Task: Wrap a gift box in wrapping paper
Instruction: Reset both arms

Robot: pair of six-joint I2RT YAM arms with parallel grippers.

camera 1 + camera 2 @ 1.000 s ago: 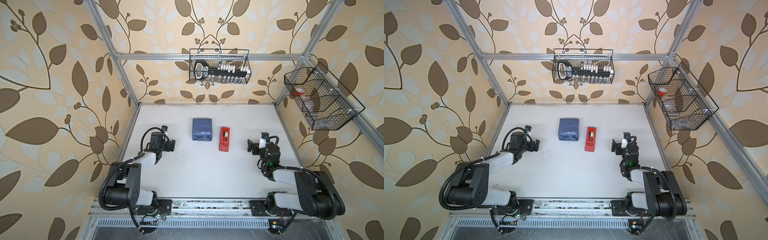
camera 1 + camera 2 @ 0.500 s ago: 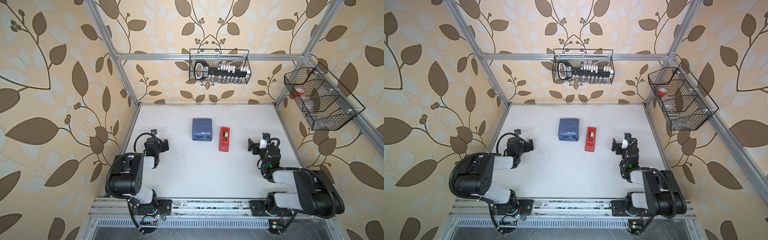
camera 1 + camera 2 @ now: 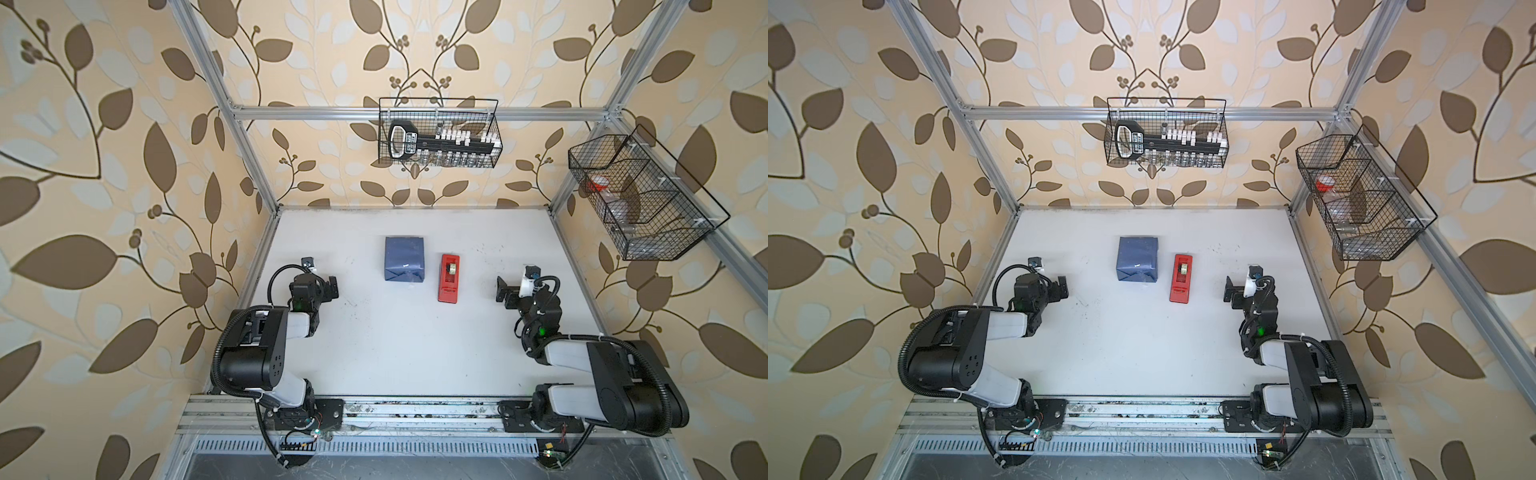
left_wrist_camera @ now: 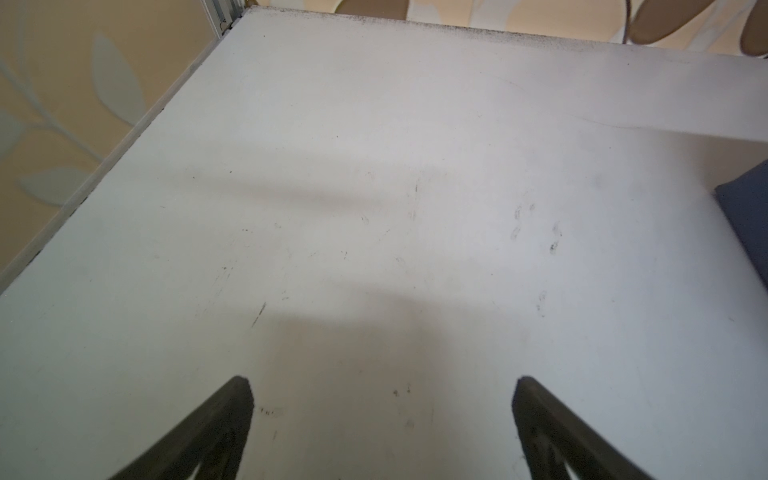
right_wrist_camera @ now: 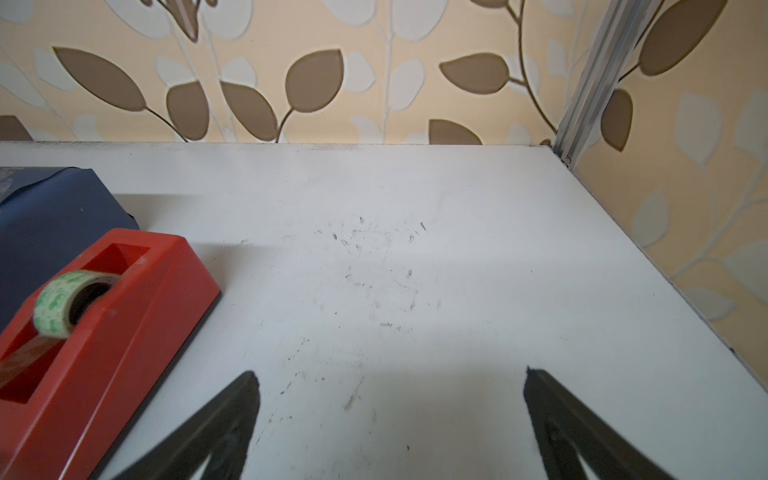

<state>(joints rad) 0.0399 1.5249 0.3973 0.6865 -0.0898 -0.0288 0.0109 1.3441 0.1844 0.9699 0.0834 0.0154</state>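
Note:
The gift box stands at the far middle of the white table, covered in dark slate-blue wrapping paper (image 3: 404, 259) (image 3: 1137, 258) with folded flaps at its near end; the box's own surface is hidden. A corner of the wrapping paper (image 4: 748, 224) shows in the left wrist view, and one side of the paper (image 5: 50, 208) shows in the right wrist view. My left gripper (image 3: 328, 289) (image 4: 382, 380) rests open over bare table, well left of the parcel. My right gripper (image 3: 505, 293) (image 5: 390, 372) is open and empty, right of the dispenser.
A red tape dispenser (image 3: 449, 277) (image 5: 95, 332) with a green-white roll lies just right of the parcel. A wire basket (image 3: 438, 139) hangs on the back wall and another wire basket (image 3: 640, 199) on the right wall. Aluminium frame posts border the table (image 3: 395, 353).
My left arm has folded back toward its base, and its gripper has shifted slightly left and stays open. The right arm, the parcel and the dispenser have not moved.

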